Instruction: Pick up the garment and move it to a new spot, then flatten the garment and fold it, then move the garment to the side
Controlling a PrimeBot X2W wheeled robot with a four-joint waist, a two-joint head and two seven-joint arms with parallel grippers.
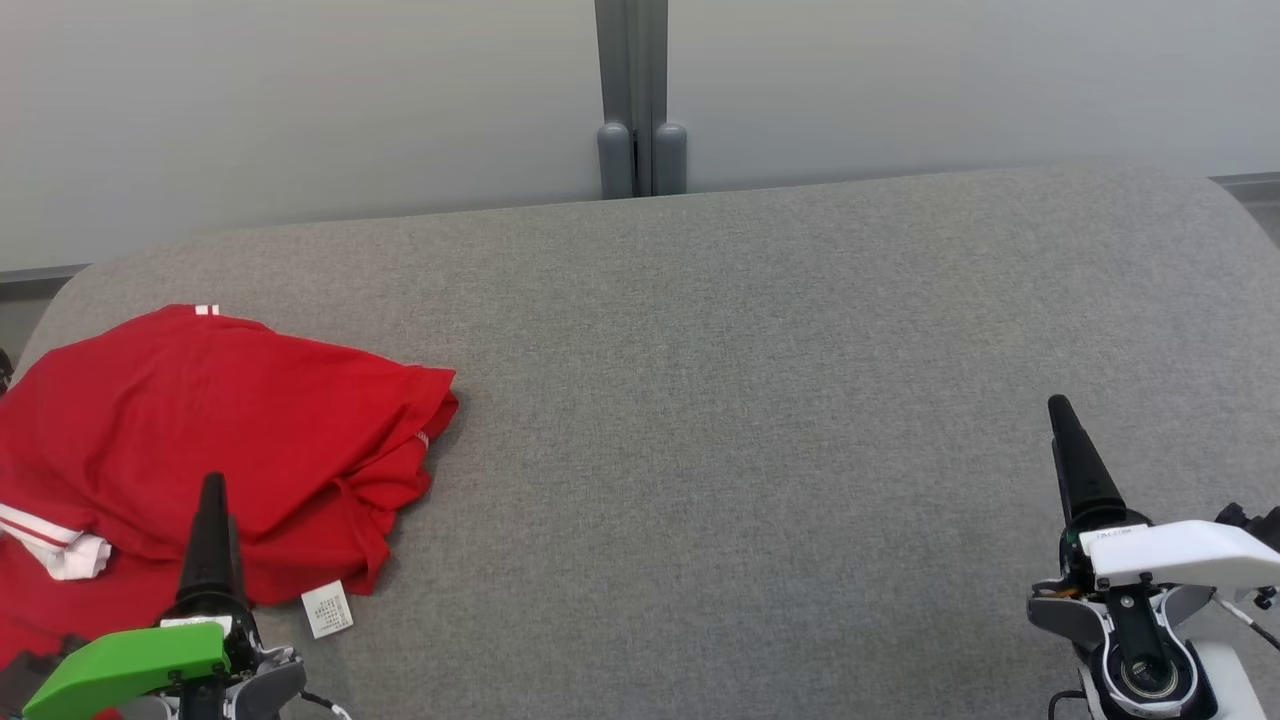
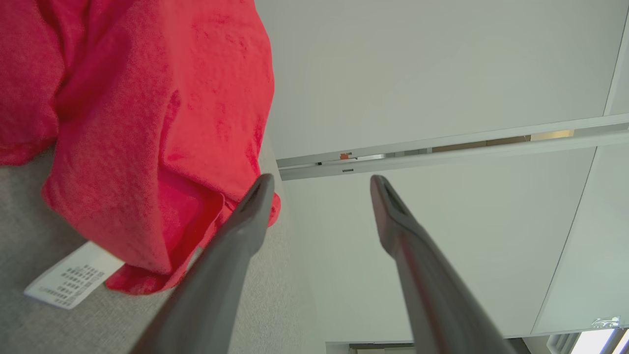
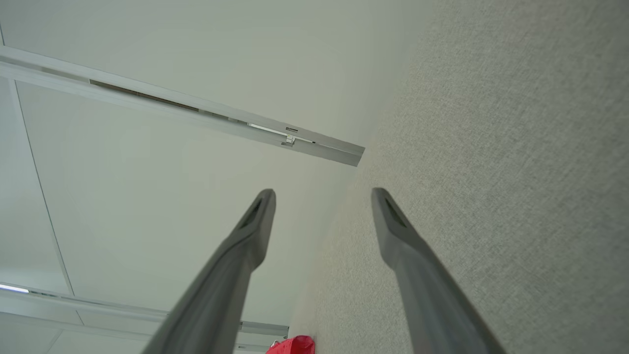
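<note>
A red garment (image 1: pixel 210 430) with white trim lies crumpled at the left of the grey padded surface (image 1: pixel 750 400), a white care label (image 1: pixel 327 608) sticking out at its near edge. My left gripper (image 1: pixel 212 500) hovers over the garment's near part; in the left wrist view it (image 2: pixel 319 184) stands open, with the red cloth (image 2: pixel 147 123) and label (image 2: pixel 73 275) to the left of the fingers and nothing between them. My right gripper (image 1: pixel 1062 415) is far to the right over bare surface, open (image 3: pixel 322 196) and empty. A red scrap of garment (image 3: pixel 292 345) shows small at that view's bottom.
A pale wall rises behind the surface, with a grey vertical post (image 1: pixel 640 100) at the middle back. The surface's rounded far edge runs across the head view, and its wide middle and right stretch is bare grey fabric.
</note>
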